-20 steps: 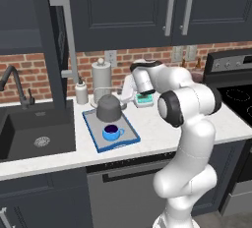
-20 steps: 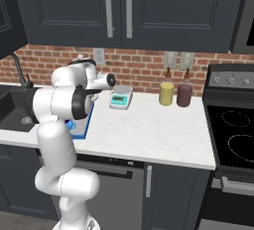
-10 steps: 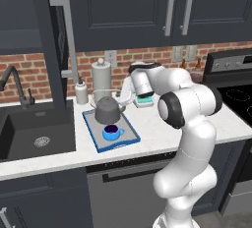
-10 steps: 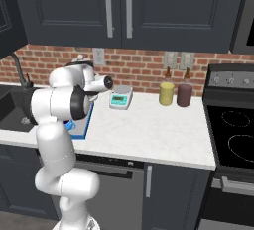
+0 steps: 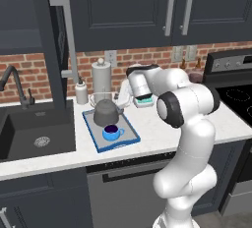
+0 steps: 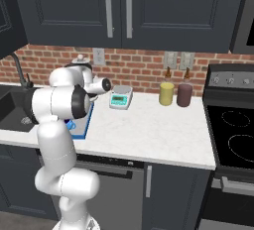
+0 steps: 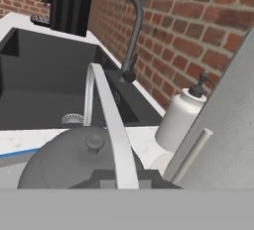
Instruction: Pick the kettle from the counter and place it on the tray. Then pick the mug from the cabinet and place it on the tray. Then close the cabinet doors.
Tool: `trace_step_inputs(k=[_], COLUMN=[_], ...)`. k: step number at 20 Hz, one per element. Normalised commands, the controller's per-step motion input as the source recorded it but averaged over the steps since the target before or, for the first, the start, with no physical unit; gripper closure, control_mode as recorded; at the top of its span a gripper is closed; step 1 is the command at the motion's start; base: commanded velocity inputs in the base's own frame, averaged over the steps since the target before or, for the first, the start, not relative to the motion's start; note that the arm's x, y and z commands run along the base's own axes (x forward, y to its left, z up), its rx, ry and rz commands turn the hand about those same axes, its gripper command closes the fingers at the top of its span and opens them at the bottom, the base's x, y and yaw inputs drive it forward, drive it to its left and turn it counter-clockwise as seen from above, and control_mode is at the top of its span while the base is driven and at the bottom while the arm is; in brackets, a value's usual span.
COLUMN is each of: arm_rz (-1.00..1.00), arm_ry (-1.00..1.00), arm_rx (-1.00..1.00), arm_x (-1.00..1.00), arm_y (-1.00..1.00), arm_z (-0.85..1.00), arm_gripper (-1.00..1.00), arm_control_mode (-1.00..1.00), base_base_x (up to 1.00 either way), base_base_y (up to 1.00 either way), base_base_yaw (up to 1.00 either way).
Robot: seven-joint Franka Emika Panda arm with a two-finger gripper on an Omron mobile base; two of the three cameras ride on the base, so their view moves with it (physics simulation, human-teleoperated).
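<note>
The dark-grey kettle (image 5: 107, 113) sits on the blue-rimmed tray (image 5: 118, 144) on the white counter (image 5: 147, 128). The blue mug (image 5: 112, 132) stands just in front of it on the same tray. My gripper (image 5: 120, 99) hangs shut on the handle, just right of the kettle, above its shoulder. In the hand view the kettle's lid (image 7: 74, 159) and arched handle (image 7: 110, 120) fill the near foreground. One cabinet door (image 5: 53, 50) stands open at the left, its silver handle (image 5: 69, 35) toward me, with the cabinet (image 5: 19, 15) dark behind it. In the right view my arm hides most of the tray (image 6: 85, 125).
A paper-towel roll (image 5: 101, 77) and a soap dispenser (image 5: 81, 93) stand behind the tray. The sink (image 5: 34, 133) and faucet (image 5: 12, 82) lie left. A small scale (image 6: 120, 100), two jars (image 6: 167, 93) and the stove (image 6: 233, 135) are to the right.
My hand has dropped lower and moved left, together with the kettle. The mug and tray have stayed in place, and the jaws have stayed shut.
</note>
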Motion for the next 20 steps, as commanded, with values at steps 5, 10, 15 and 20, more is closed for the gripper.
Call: trace_step_inputs(k=[5,10,15,20], arm_rz=[0.0,0.0,0.0,0.0], arm_ry=[0.04,0.03,0.0,0.0], arm_rx=[0.0,0.0,0.0,0.0], arm_x=[0.0,0.0,-0.05,-0.21], arm_y=[0.01,0.04,0.0,0.0], arm_z=[-0.18,-0.08,0.0,0.28], arm_gripper=[-1.0,-1.0,-1.0,-1.0], arm_control_mode=[-1.0,-1.0,-1.0,-1.0], base_base_x=[0.0,0.0,0.0,0.0], base_base_y=[0.0,0.0,0.0,0.0], base_base_yaw=[0.0,0.0,0.0,0.0])
